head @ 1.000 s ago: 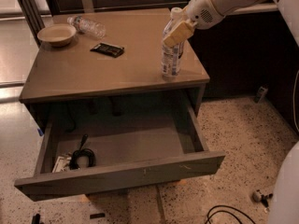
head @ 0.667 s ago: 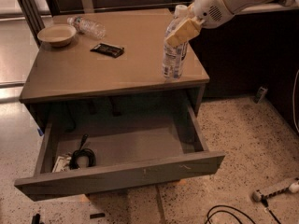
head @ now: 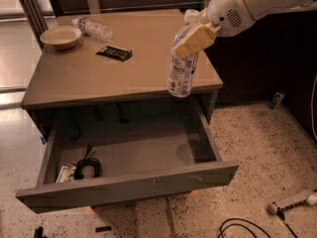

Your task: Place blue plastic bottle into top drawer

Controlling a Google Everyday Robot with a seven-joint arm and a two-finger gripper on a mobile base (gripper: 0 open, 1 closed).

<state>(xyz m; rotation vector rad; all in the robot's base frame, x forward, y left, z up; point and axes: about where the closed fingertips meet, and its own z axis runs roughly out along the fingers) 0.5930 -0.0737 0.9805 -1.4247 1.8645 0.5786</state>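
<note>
The blue plastic bottle (head: 181, 68), clear with a white-and-blue label, hangs upright in my gripper (head: 193, 39), which is shut on its upper part. The bottle is lifted off the table, its base over the table's front right edge and above the open drawer. The top drawer (head: 129, 185) is pulled out wide below the tabletop, with a plain flat front panel. Its right half is bare inside.
On the table (head: 99, 78) stand a beige bowl (head: 61, 35), a ribbed clear bottle lying on its side (head: 92, 28) and a dark packet (head: 114, 52). A black cable coil (head: 87, 167) lies in the drawer's left corner. A power strip (head: 292, 201) lies on the floor at right.
My gripper has lifted the bottle off the tabletop and carried it forward to the table's front edge, above the open drawer.
</note>
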